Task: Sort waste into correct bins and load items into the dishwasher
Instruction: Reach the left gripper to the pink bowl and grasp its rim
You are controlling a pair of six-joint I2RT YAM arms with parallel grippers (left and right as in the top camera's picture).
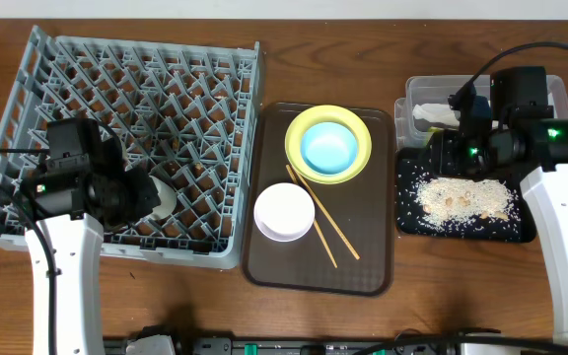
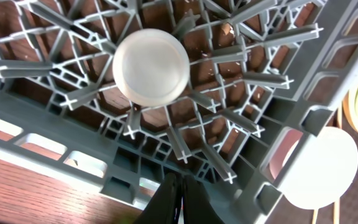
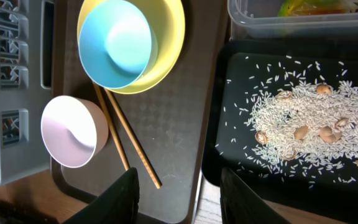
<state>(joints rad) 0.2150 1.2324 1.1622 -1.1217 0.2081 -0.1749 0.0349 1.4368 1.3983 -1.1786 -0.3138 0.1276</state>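
Note:
The small white cup (image 2: 151, 66) stands upside down among the pegs of the grey dish rack (image 1: 116, 89). My left gripper (image 2: 178, 199) is shut and empty above the cup. The light blue bowl (image 1: 328, 148) sits on the yellow plate (image 1: 299, 133). Beside them lie the white bowl (image 1: 284, 210) and the chopsticks (image 1: 323, 222). Rice scraps (image 3: 303, 118) cover the black tray (image 1: 407, 212). The clear tub (image 1: 550, 89) holds the napkin (image 1: 434, 114) and the green wrapper (image 3: 297, 7). My right gripper (image 3: 179, 186) is open above the back left part of the black tray.
The brown serving tray (image 1: 363, 266) carries the plate, both bowls and the chopsticks between the rack and the bins. Bare wooden table (image 1: 461, 286) runs along the front edge. The right arm hangs over the tub's right side.

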